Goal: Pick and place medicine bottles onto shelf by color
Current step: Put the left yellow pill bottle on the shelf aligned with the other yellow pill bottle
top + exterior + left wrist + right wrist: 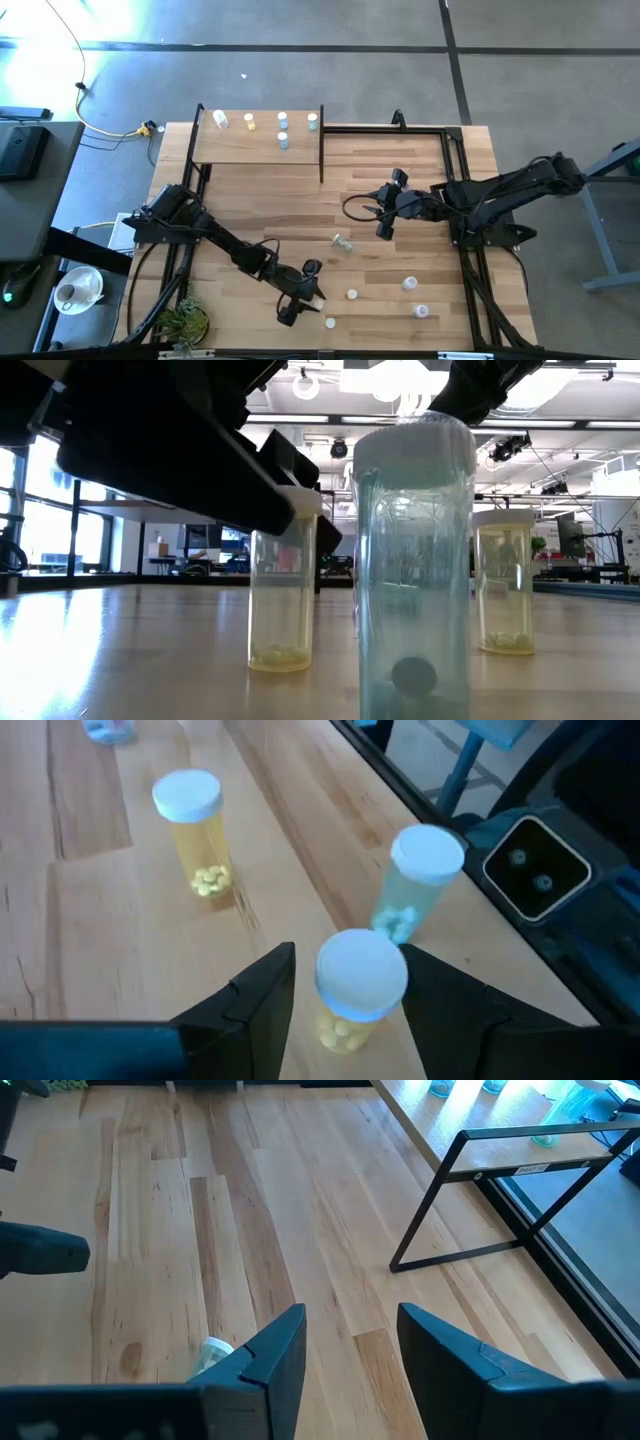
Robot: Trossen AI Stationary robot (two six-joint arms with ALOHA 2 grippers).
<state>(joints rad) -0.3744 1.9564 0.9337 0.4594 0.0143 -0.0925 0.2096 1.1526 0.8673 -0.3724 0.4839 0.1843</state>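
My left claw [345, 1010] stands open around a yellow bottle [355, 988] beside the green bottle [412, 885]; my right claw [350, 1355] waits open.

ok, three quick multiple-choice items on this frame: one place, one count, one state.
1. In the high view, the shelf sits where on the table? A top left; B bottom right; C centre.
2. Bottles on the shelf: A two; B five; C nine.
3. The left tool is: A shut on a lifted bottle; B open astride a yellow bottle; C out of view.

Key: 1A, the board fills that corner. 2B, five stand on it. 3B, the left wrist view shows its fingers apart on either side of the bottle.
The right tool waits open mid-table.
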